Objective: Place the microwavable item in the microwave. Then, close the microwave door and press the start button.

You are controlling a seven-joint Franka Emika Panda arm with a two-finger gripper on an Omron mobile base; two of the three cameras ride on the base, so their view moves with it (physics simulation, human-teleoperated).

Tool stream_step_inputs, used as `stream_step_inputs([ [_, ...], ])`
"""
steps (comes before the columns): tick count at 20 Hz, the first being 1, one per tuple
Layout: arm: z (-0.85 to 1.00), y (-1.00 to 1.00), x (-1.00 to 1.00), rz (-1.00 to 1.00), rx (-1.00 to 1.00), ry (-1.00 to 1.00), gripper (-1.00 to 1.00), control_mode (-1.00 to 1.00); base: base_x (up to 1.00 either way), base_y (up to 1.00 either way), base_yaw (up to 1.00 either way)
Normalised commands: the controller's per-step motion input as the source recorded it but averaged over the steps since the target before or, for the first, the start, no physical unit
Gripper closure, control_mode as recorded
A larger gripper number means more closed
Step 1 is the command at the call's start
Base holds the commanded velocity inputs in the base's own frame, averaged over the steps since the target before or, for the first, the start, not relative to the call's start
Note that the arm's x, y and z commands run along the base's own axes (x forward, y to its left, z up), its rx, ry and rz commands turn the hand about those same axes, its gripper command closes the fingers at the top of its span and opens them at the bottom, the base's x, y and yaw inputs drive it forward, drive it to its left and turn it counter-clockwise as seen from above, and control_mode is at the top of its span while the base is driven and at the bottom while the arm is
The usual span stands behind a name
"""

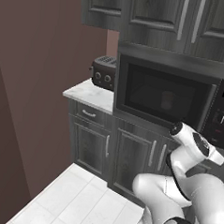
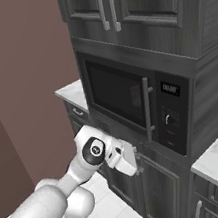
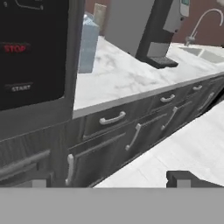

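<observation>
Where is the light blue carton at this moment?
In the hand view the light blue carton stands on the marble counter, just beside the microwave's black control panel; in the right base view it sits at the far right edge.

counter (image 3: 131, 78): blue carton (image 3: 89, 43) | L counter (image 1: 89, 94): toaster (image 1: 104, 72)

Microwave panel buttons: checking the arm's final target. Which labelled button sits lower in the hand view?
The START button: white lettering, lower on the black panel, below the red-lettered STOP button.
</observation>
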Motion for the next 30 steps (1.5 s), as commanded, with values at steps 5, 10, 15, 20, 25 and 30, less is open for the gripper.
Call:
stream_step_inputs([
  [5,-0.14,-0.16,0.0,-0.16,-0.13,-0.56,-1.0,-1.0,0.0,0.0,0.0],
  [10,0.0,-0.28,0.0,-0.08,-0.07,-0.44,-1.0,-1.0,0.0,0.0,0.0],
  [15,-0.13,-0.25,0.0,-0.07,-0.05,-0.27,-1.0,-1.0,0.0,0.0,0.0],
  [20,-0.23,-0.17,0.0,-0.12,-0.01,-0.04,-1.0,-1.0,0.0,0.0,0.0],
  [25,-0.25,-0.12,0.0,-0.12,0.0,-0.01,-1.0,-1.0,0.0,0.0,0.0],
  [30,-0.01,-0.11,0.03,-0.05,0.0,-0.13,-1.0,-1.0,0.0,0.0,0.0],
])
